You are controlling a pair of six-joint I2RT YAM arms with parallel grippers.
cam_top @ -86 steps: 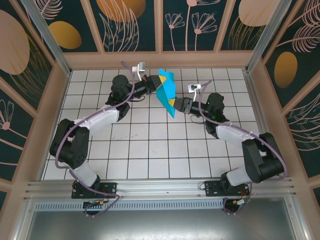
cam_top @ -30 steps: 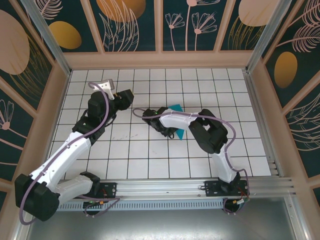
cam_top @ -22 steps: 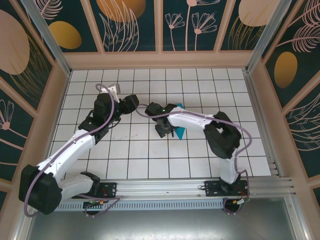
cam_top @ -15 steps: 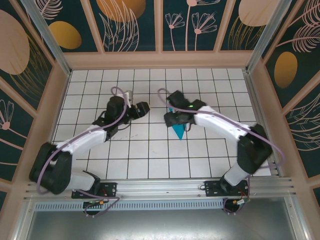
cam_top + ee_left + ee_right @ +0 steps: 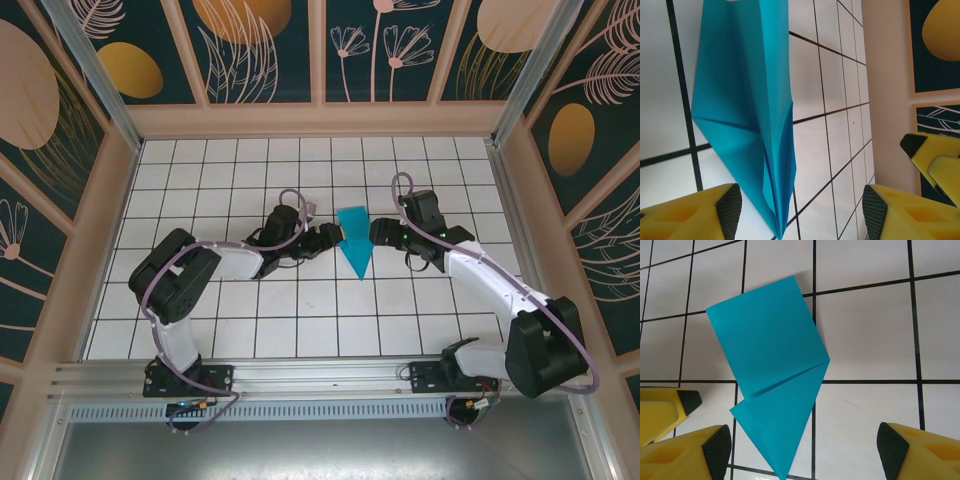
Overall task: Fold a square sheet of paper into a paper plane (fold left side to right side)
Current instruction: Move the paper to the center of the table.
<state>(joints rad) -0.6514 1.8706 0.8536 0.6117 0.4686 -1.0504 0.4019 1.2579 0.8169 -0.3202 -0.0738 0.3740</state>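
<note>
Here, paper plane (image 5: 353, 246) on tiled floor (image 5: 300, 300), left hand (image 5: 334, 238), right hand (image 5: 377, 232) flanking (both spread, empty).

The table (image 5: 300, 320) is a flat surface of white square tiles with thin dark grid lines, closed in on its far, left and right sides by a pale wooden border (image 5: 320, 120). A single thing lies directly on it, a little right of the middle: the paper plane (image 5: 353, 240), plain cyan-teal paper folded into a slim pointed shape. Its broad, straight end faces the far border and its tip points to the near edge, and a slanting crease crosses it where the layers overlap, with one long edge casting a faint shadow on the tiles.
</note>
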